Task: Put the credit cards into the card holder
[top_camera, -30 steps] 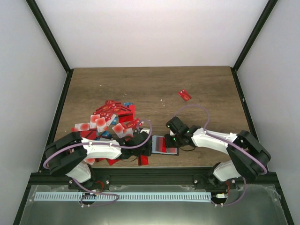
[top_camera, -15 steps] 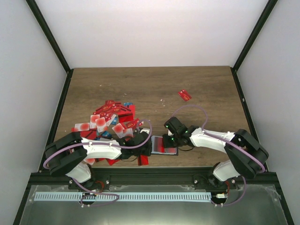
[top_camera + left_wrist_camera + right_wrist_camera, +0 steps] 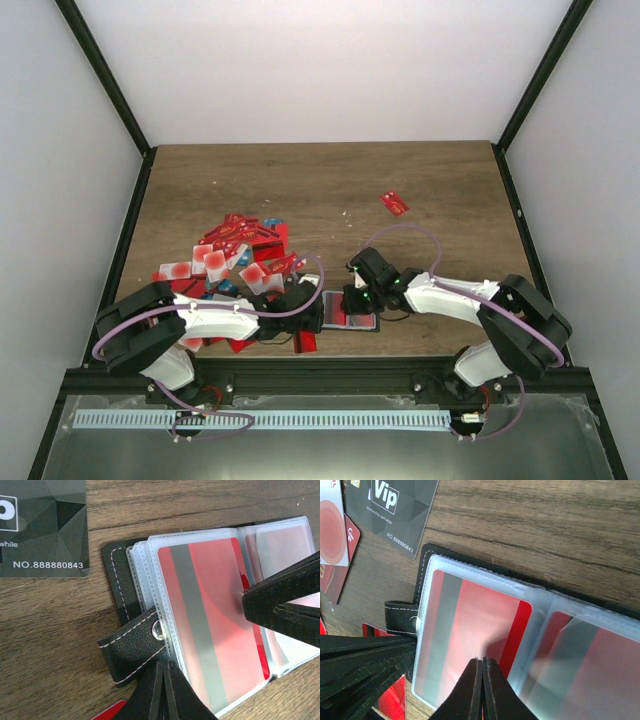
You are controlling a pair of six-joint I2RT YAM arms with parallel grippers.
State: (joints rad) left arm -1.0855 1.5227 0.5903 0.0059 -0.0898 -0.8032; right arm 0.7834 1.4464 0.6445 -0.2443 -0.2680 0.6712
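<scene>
The card holder (image 3: 352, 312) lies open near the table's front edge, its black cover (image 3: 117, 562) under clear sleeves. A red credit card with a grey stripe (image 3: 210, 615) sits in the top left sleeve, its right edge sticking out. My right gripper (image 3: 482, 660) is shut, and its tips press down on that card (image 3: 465, 625) through the sleeve. My left gripper (image 3: 167, 666) is also shut, with its tips at the sleeves' edge beside the clasp tab (image 3: 132, 647). A pile of mostly red credit cards (image 3: 235, 255) lies to the left.
A black Vip card (image 3: 395, 510) lies just beyond the holder's left corner. One red card (image 3: 394, 203) lies alone at the far right. Another red card (image 3: 306, 340) lies by the front edge under the left gripper. Black frame rails border the table.
My right gripper has slid a little to the left over the open holder. The left arm and the holder have stayed put.
</scene>
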